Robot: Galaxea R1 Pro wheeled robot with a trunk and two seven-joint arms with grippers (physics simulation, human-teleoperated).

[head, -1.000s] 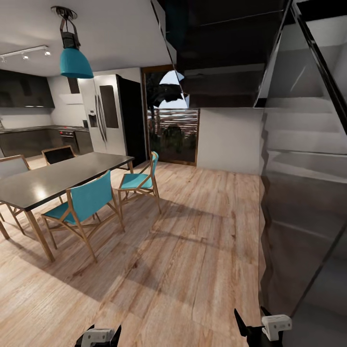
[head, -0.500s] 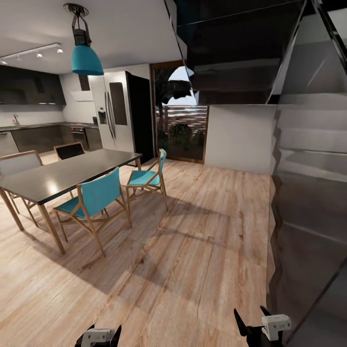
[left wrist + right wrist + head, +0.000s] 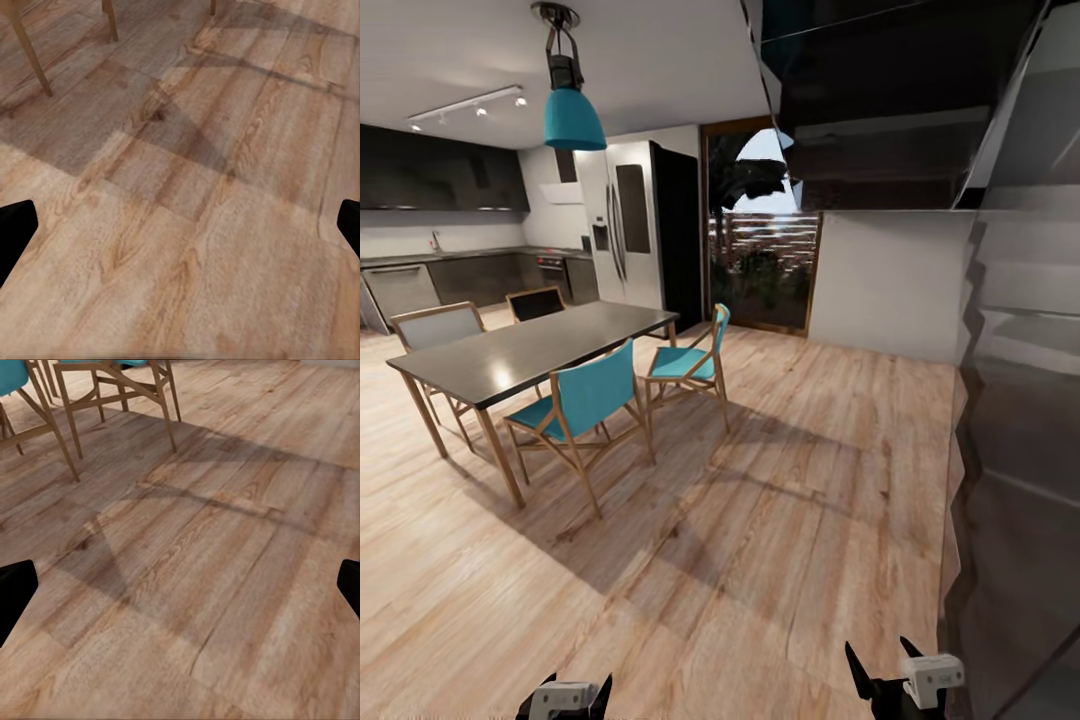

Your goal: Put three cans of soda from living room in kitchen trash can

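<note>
Ahead, the kitchen lies far off at the head view's left — dark cabinets, grey counter, what may be a tap. Nearer stand a dark table, blue chairs and a fridge. The whole view has swung leftward since earlier. Left gripper and right gripper hang wide apart over plank floor — holding nothing.

Floor is light grainy wood planks, table has a dark glossy top on wooden legs, fridge looks like brushed metal.
</note>
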